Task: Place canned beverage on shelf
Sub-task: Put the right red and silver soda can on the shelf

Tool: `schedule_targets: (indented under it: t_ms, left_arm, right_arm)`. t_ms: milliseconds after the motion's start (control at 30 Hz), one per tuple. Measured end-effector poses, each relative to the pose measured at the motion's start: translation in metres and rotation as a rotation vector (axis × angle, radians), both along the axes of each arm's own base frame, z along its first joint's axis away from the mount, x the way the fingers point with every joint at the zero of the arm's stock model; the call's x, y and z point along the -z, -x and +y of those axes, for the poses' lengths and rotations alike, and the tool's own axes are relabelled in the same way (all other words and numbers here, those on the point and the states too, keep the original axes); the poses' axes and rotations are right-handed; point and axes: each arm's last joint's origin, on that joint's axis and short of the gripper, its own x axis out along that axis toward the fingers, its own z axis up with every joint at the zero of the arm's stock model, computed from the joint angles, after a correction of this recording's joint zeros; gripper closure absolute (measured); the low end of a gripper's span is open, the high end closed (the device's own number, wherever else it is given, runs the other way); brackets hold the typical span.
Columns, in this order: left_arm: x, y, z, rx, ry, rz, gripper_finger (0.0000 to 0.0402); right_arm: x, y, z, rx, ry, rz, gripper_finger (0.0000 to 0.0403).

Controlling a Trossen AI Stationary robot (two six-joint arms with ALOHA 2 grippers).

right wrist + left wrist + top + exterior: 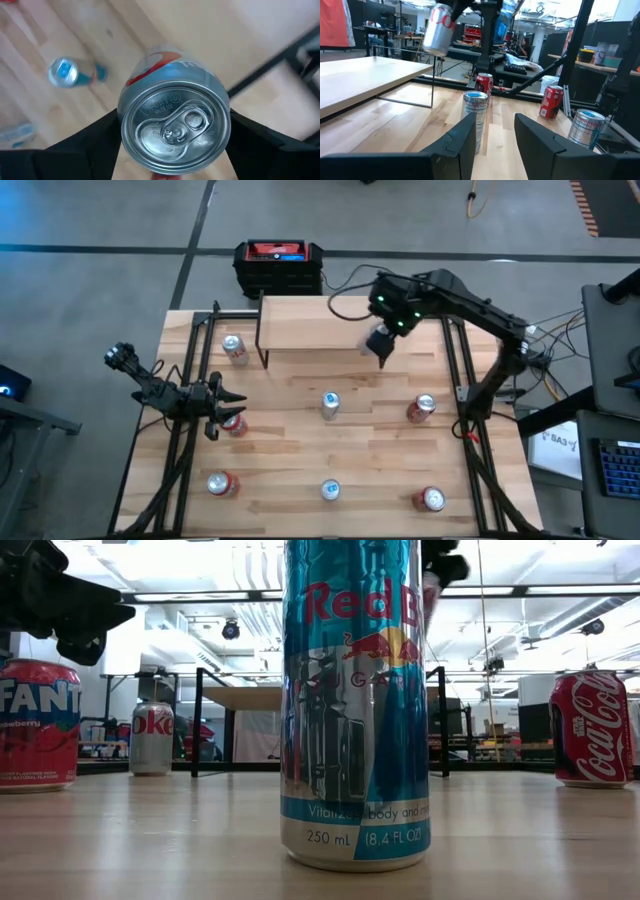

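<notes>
My right gripper (381, 345) is shut on a silver canned beverage with red lettering (439, 29) and holds it in the air by the right end of the shelf (305, 325). The shelf is a light wooden board on thin black legs at the table's far side. In the right wrist view the can's top (175, 125) faces the camera between the two dark fingers. My left gripper (222, 415) waits partly open near the table's left edge, beside a red can (236, 424), with nothing in it. My right gripper pinches the can between its two fingers (95, 145), on opposite sides of the wall just below the top rim (124, 107). The fingers come from above, slanting down. The can hangs tilted below them, clear of the table and the shelf.
Several more cans stand on the table: a silver one (235, 348) left of the shelf, a blue one (330, 405) at the centre, a red one (422, 408) to the right, and three along the near edge (330, 491). A black-and-red box (280, 265) sits behind the shelf.
</notes>
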Motion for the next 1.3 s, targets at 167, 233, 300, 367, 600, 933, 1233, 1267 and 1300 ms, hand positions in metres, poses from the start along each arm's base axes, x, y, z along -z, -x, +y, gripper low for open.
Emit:
schedule_targets:
  t_ms: [167, 233, 300, 367, 600, 933, 1233, 1267, 1300]
  left_arm:
    - [0.0, 0.0, 0.0, 0.0, 0.0, 0.0, 0.0283]
    - [0.0, 0.0, 0.0, 0.0, 0.0, 0.0, 0.0283]
    - [0.0, 0.0, 0.0, 0.0, 0.0, 0.0, 0.0283]
    - [0.0, 0.0, 0.0, 0.0, 0.0, 0.0, 0.0283]
    - [0.0, 0.0, 0.0, 0.0, 0.0, 0.0, 0.0283]
    - [0.0, 0.0, 0.0, 0.0, 0.0, 0.0, 0.0283]
    - [0.0, 0.0, 0.0, 0.0, 0.0, 0.0, 0.0283]
    - [0.0, 0.0, 0.0, 0.0, 0.001, 0.0, 0.0283]
    - [0.0, 0.0, 0.0, 0.0, 0.0, 0.0, 0.0283]
  right_arm:
    - [0.005, -0.026, -0.022, -0.038, 0.064, 0.021, 0.0119]
    - [0.011, -0.034, -0.032, -0.042, 0.067, 0.036, 0.0119]
    - [0.017, -0.04, -0.043, -0.042, 0.067, 0.048, 0.0119]
    - [0.021, -0.044, -0.054, -0.038, 0.067, 0.058, 0.0119]
    - [0.026, -0.033, -0.09, 0.022, 0.078, 0.08, 0.0119]
    - [0.026, -0.022, -0.105, 0.047, 0.083, 0.087, 0.0119]
    - [0.032, -0.022, -0.108, 0.045, 0.07, 0.102, 0.0105]
    - [0.033, -0.022, -0.109, 0.045, 0.069, 0.105, 0.0105]
    - [0.033, -0.022, -0.109, 0.045, 0.068, 0.105, 0.0105]
